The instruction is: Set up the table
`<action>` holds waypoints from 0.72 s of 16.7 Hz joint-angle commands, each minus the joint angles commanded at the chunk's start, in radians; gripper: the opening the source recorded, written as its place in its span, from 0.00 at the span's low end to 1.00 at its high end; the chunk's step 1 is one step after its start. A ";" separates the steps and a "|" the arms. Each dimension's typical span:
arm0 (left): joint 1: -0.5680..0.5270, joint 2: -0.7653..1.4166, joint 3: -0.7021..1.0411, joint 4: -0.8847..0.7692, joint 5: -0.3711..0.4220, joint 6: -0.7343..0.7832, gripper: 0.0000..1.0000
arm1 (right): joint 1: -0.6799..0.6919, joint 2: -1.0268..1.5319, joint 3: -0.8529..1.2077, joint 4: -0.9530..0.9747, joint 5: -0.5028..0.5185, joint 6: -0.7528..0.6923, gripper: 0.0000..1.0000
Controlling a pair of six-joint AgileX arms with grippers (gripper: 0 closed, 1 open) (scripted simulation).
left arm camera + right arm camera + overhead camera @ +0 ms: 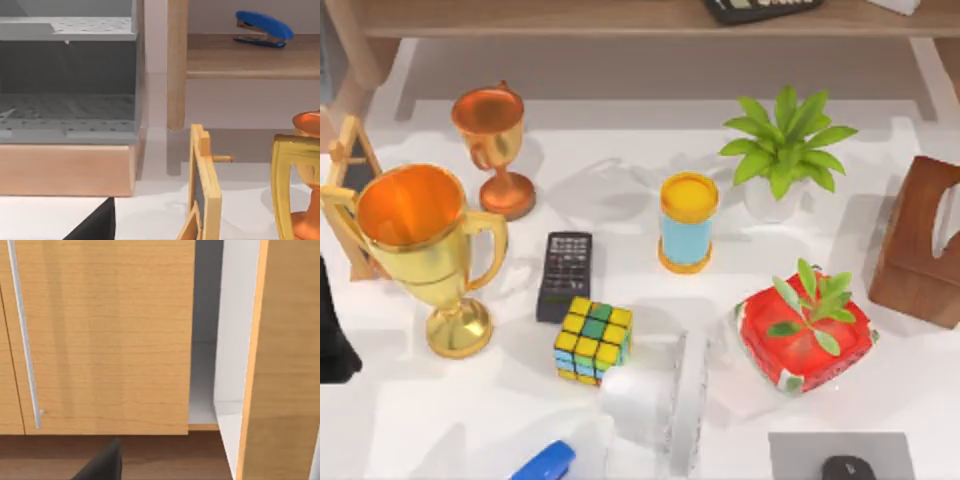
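The white table (620,190) spreads across the top view and carries many objects. A dark part of my left arm (332,335) shows at the table's left edge, beside a large gold trophy (425,245). A dark corner of my left gripper (95,227) shows in the left wrist view, low over the white tabletop (45,215) near a small wooden easel board (205,195). In the right wrist view a dark corner of my right gripper (102,465) faces wooden cabinet doors (105,335), away from the table.
A copper trophy (495,145), black remote (565,275), colour cube (593,340), blue cup (687,222), potted plant (782,155), red box with leaves (805,330), wooden tissue box (925,240), blue stapler (545,463), white ribbed object (685,410) and grey pad (840,455) crowd it. A wooden shelf (620,18) runs along the back.
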 joint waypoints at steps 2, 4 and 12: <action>0.000 0.000 0.000 0.000 0.000 0.000 1.00 | 0.000 0.000 0.000 0.000 0.000 0.000 0.70; 0.000 0.000 0.000 0.000 0.000 0.000 1.00 | 0.000 0.000 0.000 0.000 0.000 0.000 0.55; 0.000 0.000 0.000 0.000 0.000 0.000 1.00 | 0.000 0.000 0.000 0.000 0.000 0.000 0.00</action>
